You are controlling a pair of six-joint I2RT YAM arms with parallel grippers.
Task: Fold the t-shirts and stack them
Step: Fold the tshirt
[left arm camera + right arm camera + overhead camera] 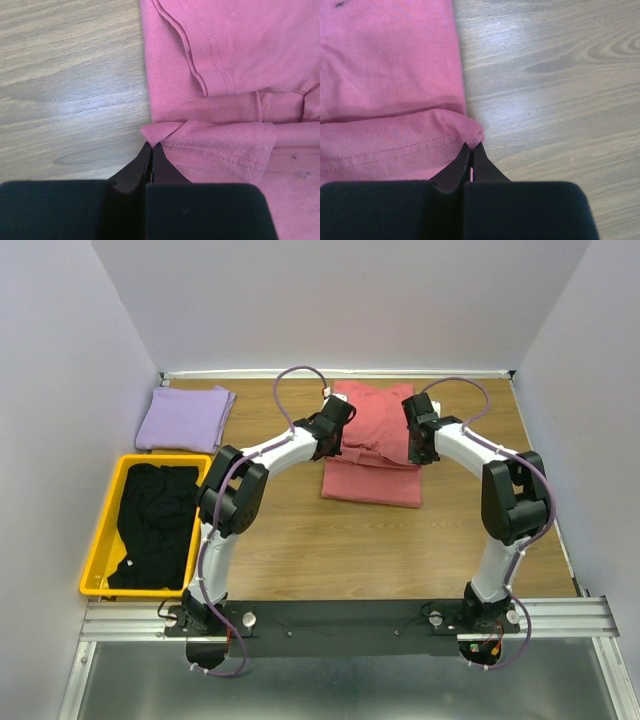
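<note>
The salmon-pink t-shirt (375, 445) lies partly folded in the middle of the table. My left gripper (330, 447) is shut on its left hemmed edge (165, 131). My right gripper (420, 452) is shut on its right hemmed edge (470, 132). Both hold a folded-over part of the shirt above the lower layers. The lavender-purple t-shirt (184, 418) lies folded at the back left. Black t-shirts (155, 525) lie crumpled in the yellow bin (103, 540).
The yellow bin stands at the left edge of the table. Bare wood (350, 550) lies in front of the pink shirt. White walls close in the back and sides.
</note>
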